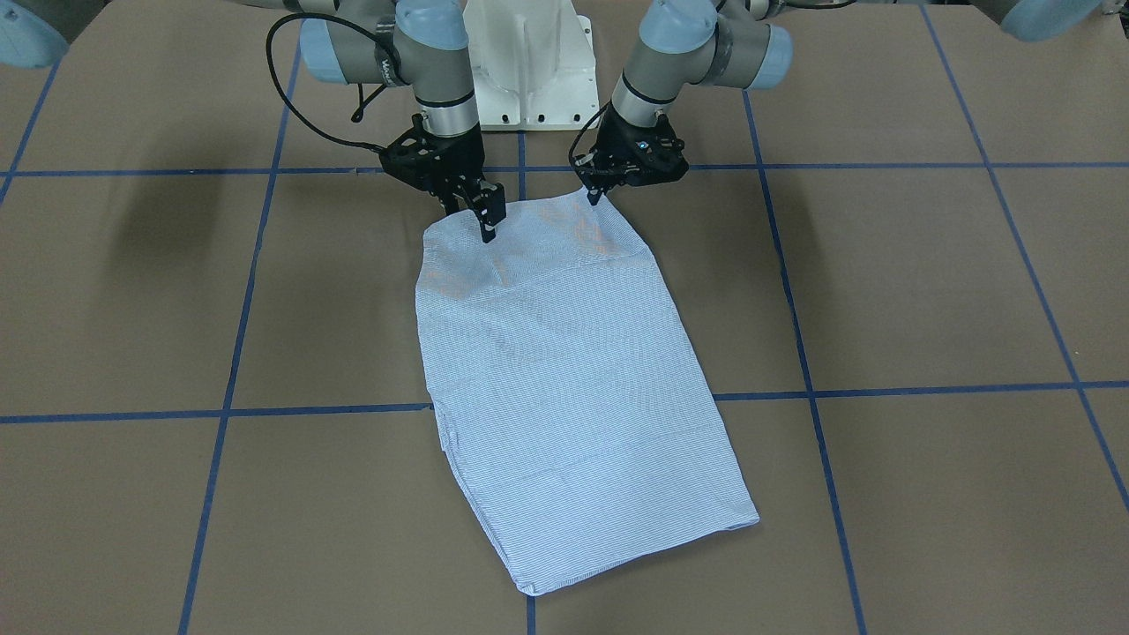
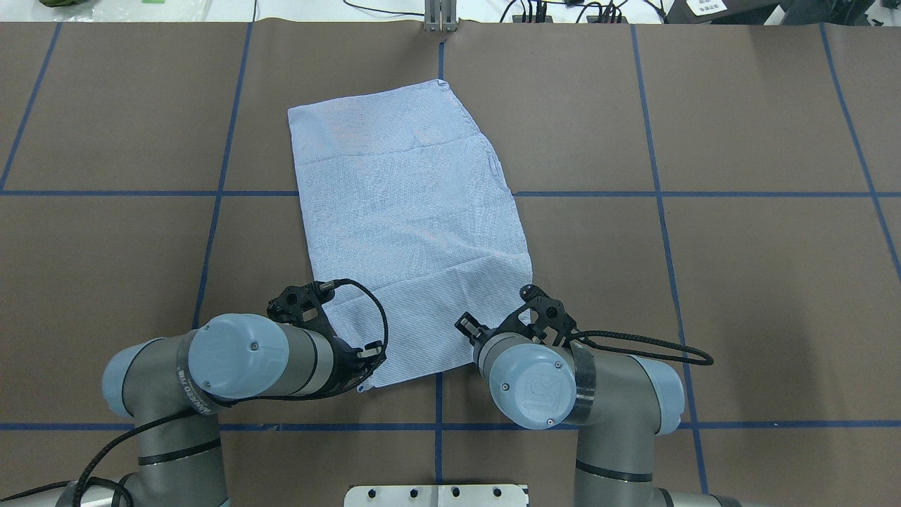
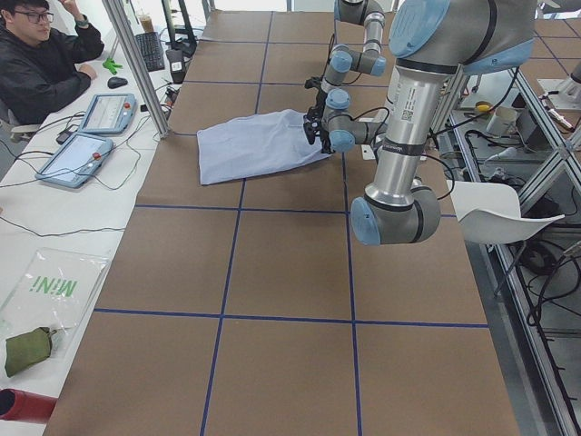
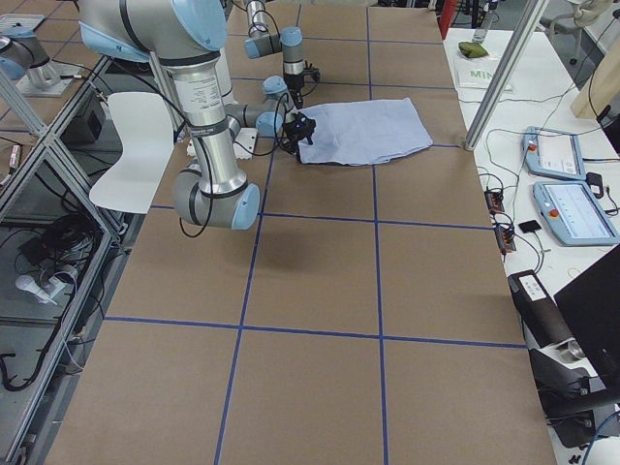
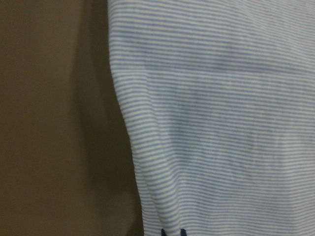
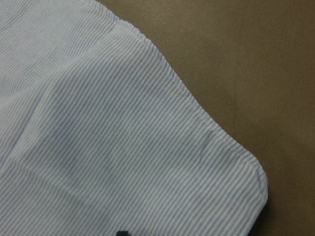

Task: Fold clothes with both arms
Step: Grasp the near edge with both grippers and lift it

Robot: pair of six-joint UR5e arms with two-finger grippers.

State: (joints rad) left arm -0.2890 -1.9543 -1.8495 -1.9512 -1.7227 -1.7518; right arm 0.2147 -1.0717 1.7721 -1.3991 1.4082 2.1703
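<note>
Where blue tape (image 1: 882, 165) grids brown table (image 1: 926, 291), shirt (image 1: 564, 370) lies flat.

Green "MiNi" stands on a clear bag (image 3: 50, 295) beside the table (image 3: 272, 272); "UR" marks the right arm's cap (image 2: 538, 391).

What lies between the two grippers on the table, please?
The shirt, its robot-side edge running from the right gripper to the left gripper; nothing else, in the front-facing view.
</note>
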